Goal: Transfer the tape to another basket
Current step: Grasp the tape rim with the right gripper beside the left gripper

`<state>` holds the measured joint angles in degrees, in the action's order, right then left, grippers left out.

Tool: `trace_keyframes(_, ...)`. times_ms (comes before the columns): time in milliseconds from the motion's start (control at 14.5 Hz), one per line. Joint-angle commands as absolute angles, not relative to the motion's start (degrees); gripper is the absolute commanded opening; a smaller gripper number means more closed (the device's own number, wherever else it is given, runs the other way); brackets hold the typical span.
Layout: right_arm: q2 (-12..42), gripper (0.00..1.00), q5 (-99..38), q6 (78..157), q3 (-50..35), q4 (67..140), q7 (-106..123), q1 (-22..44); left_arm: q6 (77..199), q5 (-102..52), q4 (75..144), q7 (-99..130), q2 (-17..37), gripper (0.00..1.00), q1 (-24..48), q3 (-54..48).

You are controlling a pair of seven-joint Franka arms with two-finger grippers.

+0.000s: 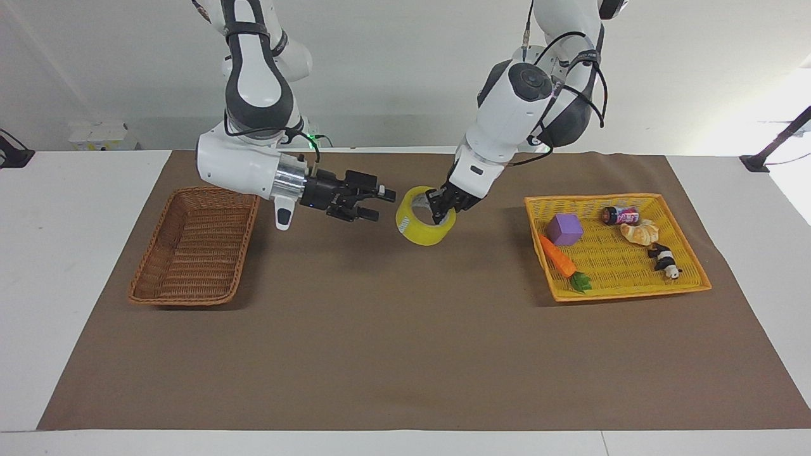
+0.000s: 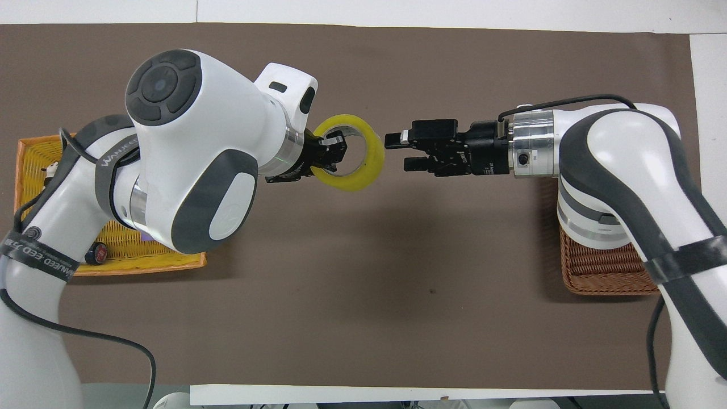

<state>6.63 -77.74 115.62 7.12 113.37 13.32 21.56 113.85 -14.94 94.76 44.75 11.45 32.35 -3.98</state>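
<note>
The yellow tape (image 1: pixel 421 232) hangs over the middle of the brown mat, held by its rim in my left gripper (image 1: pixel 440 212), which is shut on it. In the overhead view the tape (image 2: pixel 363 177) shows as a ring at my left gripper (image 2: pixel 329 154). My right gripper (image 1: pixel 384 204) is open and level, pointing at the tape, with its tips just short of the roll; it also shows in the overhead view (image 2: pixel 397 152). The brown wicker basket (image 1: pixel 190 247) sits empty at the right arm's end and is partly covered by that arm in the overhead view (image 2: pixel 602 267).
A flat yellow woven tray (image 1: pixel 589 198) at the left arm's end holds a purple cube (image 1: pixel 564 228), a toy carrot (image 1: pixel 559 256), a small can (image 1: pixel 619 215), a pastry (image 1: pixel 640 232) and a panda toy (image 1: pixel 664 260). The left arm mostly covers it in the overhead view (image 2: pixel 34 165).
</note>
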Motion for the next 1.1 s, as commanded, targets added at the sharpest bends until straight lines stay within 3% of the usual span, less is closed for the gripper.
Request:
trace_keyframes(0, 6.4, 1.0, -79.2, 118.3, 7.2, 113.5, 12.7, 23.6, 113.4, -15.5, 94.9, 45.4, 11.0, 0.03, 33.0, -3.3)
trace_keyframes(206, 6.4, 1.0, -79.2, 119.0, 7.2, 113.6, 12.7, 24.7, 113.2, -15.5, 95.4, 45.3, 10.7, 0.03, 33.0, -3.3)
trace_keyframes(275, 6.4, 0.94, -79.2, 118.9, 7.2, 113.6, 12.7, 24.6, 113.1, -15.5, 95.7, 45.3, 10.5, 0.03, 33.0, -3.3)
trace_keyframes(412, 6.4, 0.71, -79.2, 118.9, 7.2, 113.6, 12.8, 24.6, 113.1, -15.5, 95.6, 45.2, 10.5, 0.03, 33.0, -3.3)
trace_keyframes(756, 6.4, 0.0, -79.1, 118.6, 7.2, 113.6, 13.3, 24.7, 113.0, -15.5, 95.7, 45.2, 10.5, 0.03, 33.0, -3.3)
trace_keyframes(894, 6.4, 0.0, -79.1, 118.8, 7.2, 113.5, 13.5, 24.7, 113.0, -15.5, 95.6, 45.3, 10.5, 0.05, 33.0, -3.3)
trace_keyframes(962, 6.4, 0.0, -79.0, 118.7, 7.2, 113.5, 13.5, 24.7, 112.9, -15.5, 95.6, 45.4, 10.5, 0.19, 33.2, -3.3)
trace_keyframes(1031, 6.4, 0.0, -79.0, 118.5, 7.2, 113.5, 13.5, 24.7, 112.4, -15.5, 95.5, 46.0, 10.5, 0.53, 33.9, -3.3)
